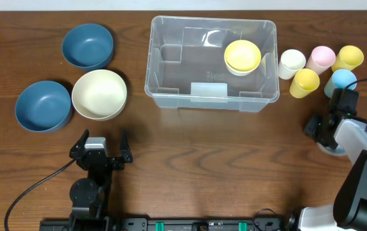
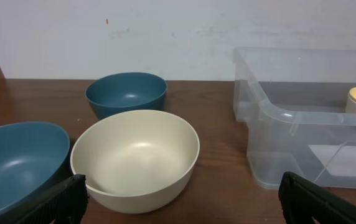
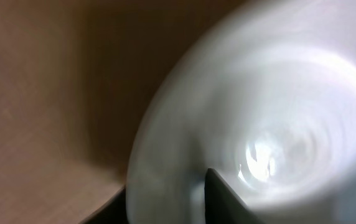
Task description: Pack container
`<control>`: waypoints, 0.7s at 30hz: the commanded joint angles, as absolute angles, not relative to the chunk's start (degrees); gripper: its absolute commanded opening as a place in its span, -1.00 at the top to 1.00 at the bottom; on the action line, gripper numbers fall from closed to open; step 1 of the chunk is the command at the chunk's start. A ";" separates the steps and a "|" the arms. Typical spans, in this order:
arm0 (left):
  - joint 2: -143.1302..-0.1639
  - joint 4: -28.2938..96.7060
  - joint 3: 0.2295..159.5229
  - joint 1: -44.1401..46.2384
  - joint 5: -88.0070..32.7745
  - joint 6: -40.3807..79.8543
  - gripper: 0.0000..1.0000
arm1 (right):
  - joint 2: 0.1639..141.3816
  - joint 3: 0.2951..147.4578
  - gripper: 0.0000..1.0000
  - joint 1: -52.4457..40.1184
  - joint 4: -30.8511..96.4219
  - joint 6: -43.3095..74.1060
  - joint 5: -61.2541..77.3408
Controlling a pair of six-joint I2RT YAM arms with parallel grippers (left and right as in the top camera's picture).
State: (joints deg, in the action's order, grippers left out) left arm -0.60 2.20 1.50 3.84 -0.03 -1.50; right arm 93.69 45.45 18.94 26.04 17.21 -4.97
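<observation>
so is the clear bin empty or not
Not empty: the container holds a yellow bowl right of its middle.

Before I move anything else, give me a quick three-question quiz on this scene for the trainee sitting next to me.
1. True or false: the container already has a yellow bowl inside it.
2. Pick one: the bowl standing nearest the container on its left side is A) blue, B) cream, C) pink.
3. Fill the gap: the left pincer is ____, with nothing between its fingers.

Key: 1 true; 2 B; 3 open.
</observation>
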 commanded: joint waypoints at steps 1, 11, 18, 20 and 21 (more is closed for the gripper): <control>-0.27 4.21 0.23 3.51 0.43 -2.04 -0.96 | 93.89 44.51 0.75 19.07 26.02 17.10 -4.21; -0.27 4.23 0.23 3.51 0.43 -2.04 -0.96 | 92.09 47.37 0.97 19.00 31.35 17.10 2.96; -0.27 4.23 0.23 3.51 0.43 -2.04 -0.96 | 80.84 57.41 0.98 15.05 43.81 14.83 6.98; -0.27 4.23 0.23 3.51 0.43 -2.04 -0.96 | 77.06 61.47 0.97 12.51 46.70 12.73 9.19; -0.27 4.23 0.23 3.51 0.43 -2.04 -0.96 | 75.07 64.29 0.98 10.44 48.27 11.64 9.47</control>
